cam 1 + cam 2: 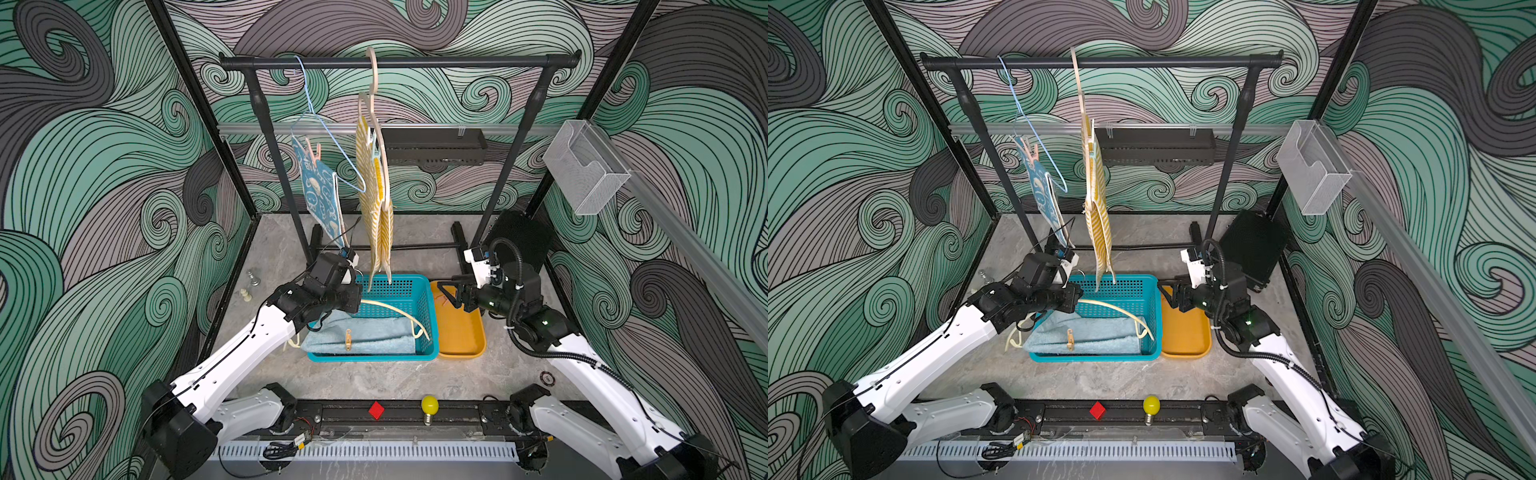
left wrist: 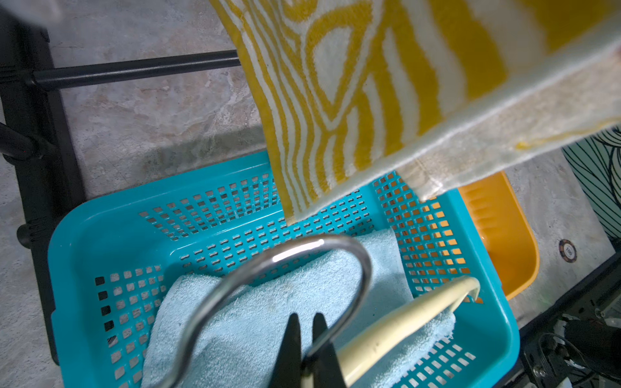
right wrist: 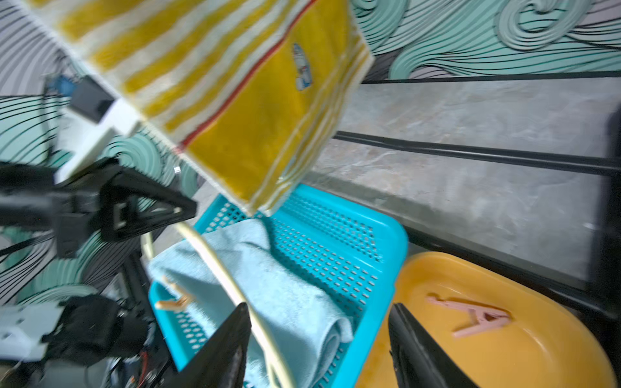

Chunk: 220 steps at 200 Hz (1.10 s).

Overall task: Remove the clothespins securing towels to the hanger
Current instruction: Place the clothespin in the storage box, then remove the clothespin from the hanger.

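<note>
Clothespins are in three spots. A pink one (image 3: 470, 317) lies in the orange tray (image 1: 461, 345). The right claw (image 3: 319, 312) hangs over that tray with its fingers spread wide and nothing in them, so the tray looks like the place for loose pins. An orange one (image 1: 348, 338) sits on the light blue towel (image 1: 374, 336) in the blue basket (image 1: 430, 320). The left claw (image 2: 306, 322) is squeezed tight on the cream hanger (image 1: 399, 309), right by its metal hook (image 2: 302, 248). It holds the hanger over the basket, so the towel rests inside. More pins (image 1: 313, 151) pinch the bunny towel (image 1: 320, 195) and the yellow striped towel (image 1: 374, 199) to hangers on the rail (image 1: 415, 62).
</note>
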Available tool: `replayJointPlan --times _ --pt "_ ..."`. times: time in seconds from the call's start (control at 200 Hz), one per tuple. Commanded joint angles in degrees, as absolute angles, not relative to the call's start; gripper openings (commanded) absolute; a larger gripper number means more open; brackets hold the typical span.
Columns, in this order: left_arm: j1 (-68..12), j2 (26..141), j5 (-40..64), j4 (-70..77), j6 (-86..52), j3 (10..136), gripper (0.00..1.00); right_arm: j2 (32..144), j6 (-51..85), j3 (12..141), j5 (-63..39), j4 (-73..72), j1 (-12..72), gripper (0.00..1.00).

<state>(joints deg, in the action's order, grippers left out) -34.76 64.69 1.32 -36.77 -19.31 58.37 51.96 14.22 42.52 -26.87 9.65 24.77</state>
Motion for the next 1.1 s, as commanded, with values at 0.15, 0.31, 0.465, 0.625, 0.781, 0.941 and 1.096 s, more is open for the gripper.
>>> replayJointPlan --times 0.15,0.31,0.465,0.625,0.781,0.941,1.096 --pt "-35.8 64.8 3.0 -35.7 -19.8 61.2 0.00 52.5 5.9 45.5 -34.0 9.8 39.5 0.67" --pt "-36.0 64.9 3.9 -35.4 -20.0 60.8 0.00 56.8 5.9 45.6 -32.8 5.3 46.1 0.68" --pt "-36.3 65.1 4.4 -34.9 -20.4 60.4 0.00 62.7 3.5 47.6 -30.6 4.7 51.4 0.68" --pt "-36.6 64.8 4.3 -34.9 -20.7 59.9 0.00 68.5 0.8 49.4 -27.2 4.0 56.1 0.67" --pt "-36.8 64.3 3.9 -34.8 -20.9 59.6 0.00 73.1 -0.6 50.5 -25.0 1.3 60.2 0.67" --pt "-37.0 64.2 3.9 -35.1 -20.8 59.6 0.00 78.5 -2.2 52.8 -22.2 0.8 63.6 0.67" --pt "-37.4 64.2 4.2 -35.1 -21.3 59.5 0.00 82.2 -2.5 53.2 -19.8 -2.2 65.2 0.66"
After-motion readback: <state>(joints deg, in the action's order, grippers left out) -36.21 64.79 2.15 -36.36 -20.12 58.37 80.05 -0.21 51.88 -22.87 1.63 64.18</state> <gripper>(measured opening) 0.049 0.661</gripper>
